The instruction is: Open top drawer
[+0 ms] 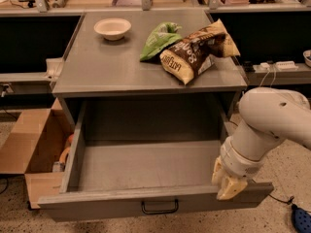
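Observation:
The top drawer [121, 203] is pulled far out of the grey cabinet. Its deep grey tray is open to view and holds nothing that I can see. A small black loop handle [159, 208] sits at the middle of its front panel. My gripper [227, 182] is at the drawer's front right corner, pointing down over the top edge of the front panel. The white arm [272, 125] comes in from the right. The lower drawers are hidden below the open one.
On the cabinet top [97, 72] lie a white bowl [112, 28], a green bag [158, 40] and a brown snack bag [197, 55]. An open cardboard box [34, 149] stands on the floor at left. A blue object [301, 220] lies at the bottom right.

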Available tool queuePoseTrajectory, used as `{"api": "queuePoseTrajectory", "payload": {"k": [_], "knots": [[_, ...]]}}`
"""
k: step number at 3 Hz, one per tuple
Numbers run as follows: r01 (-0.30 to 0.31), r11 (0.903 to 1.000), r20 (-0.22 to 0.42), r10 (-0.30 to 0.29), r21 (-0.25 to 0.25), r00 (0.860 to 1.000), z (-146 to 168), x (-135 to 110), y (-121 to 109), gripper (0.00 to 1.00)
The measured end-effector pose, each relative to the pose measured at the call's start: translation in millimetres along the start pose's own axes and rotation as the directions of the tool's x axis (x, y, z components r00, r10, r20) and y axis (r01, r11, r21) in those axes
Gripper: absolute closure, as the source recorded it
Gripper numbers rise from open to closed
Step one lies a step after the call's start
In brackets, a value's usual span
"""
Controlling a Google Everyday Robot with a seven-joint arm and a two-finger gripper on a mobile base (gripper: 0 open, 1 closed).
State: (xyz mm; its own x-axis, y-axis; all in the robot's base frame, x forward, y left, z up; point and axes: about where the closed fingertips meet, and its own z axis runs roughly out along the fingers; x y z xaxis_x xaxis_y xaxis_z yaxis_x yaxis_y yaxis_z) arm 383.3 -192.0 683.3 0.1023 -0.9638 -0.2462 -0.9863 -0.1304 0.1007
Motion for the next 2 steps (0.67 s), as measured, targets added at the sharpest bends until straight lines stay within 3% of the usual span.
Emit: {"api": "queuePoseTrajectory", "payload": {"k": [1, 2], "knots": [[-0.003, 1.0, 0.026, 0.003, -0.004, 1.0, 5.5, 0.0, 8.9, 1.0], [-0.003, 1.0, 0.026, 0.003, -0.004, 1.0, 5.5, 0.0, 8.9, 0.82]]}}
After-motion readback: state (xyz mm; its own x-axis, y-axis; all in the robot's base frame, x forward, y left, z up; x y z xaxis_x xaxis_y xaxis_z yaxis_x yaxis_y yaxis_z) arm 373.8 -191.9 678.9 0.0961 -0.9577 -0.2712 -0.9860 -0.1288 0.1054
